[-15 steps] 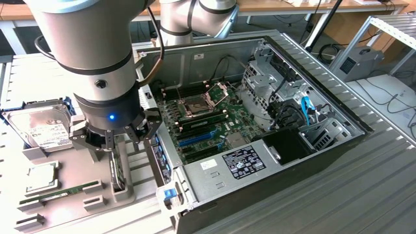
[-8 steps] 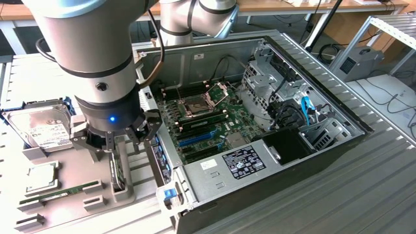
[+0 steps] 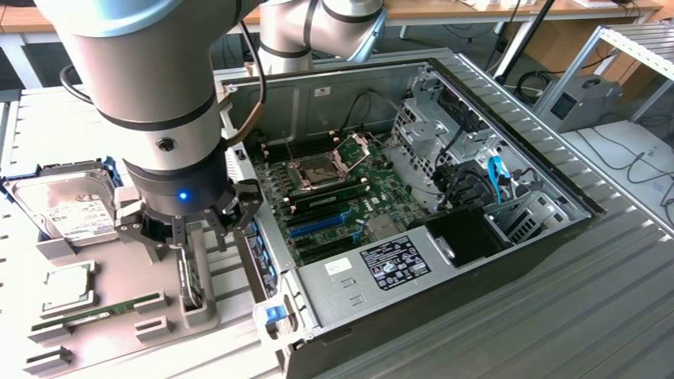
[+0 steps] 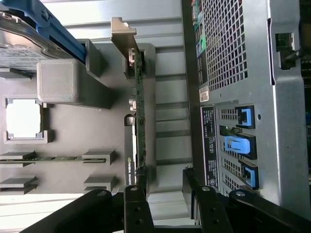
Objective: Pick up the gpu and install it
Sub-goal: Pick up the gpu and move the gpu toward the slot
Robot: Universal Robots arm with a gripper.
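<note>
The gpu [image 3: 191, 286] stands on edge in a slot of the grey parts holder [image 3: 126, 268], left of the open computer case [image 3: 421, 197]. In the wrist view the gpu [image 4: 139, 111] shows edge-on as a thin dark board, with its silver end bracket [image 4: 123, 30] at the far end. My gripper [image 3: 200, 235] hangs just above the card with its jaws open and nothing between them. In the wrist view my gripper [image 4: 170, 206] sits at the card's near end, and the board lines up with one of the fingers [image 4: 137, 206] rather than with the gap.
The holder also carries a silver hard drive [image 3: 65, 212], a square processor [image 3: 69, 286] and a green memory stick [image 3: 100, 309]. Inside the case lie the motherboard with blue slots [image 3: 316, 226] and a power supply [image 3: 400, 260]. The case wall [image 3: 252, 260] stands close beside my gripper.
</note>
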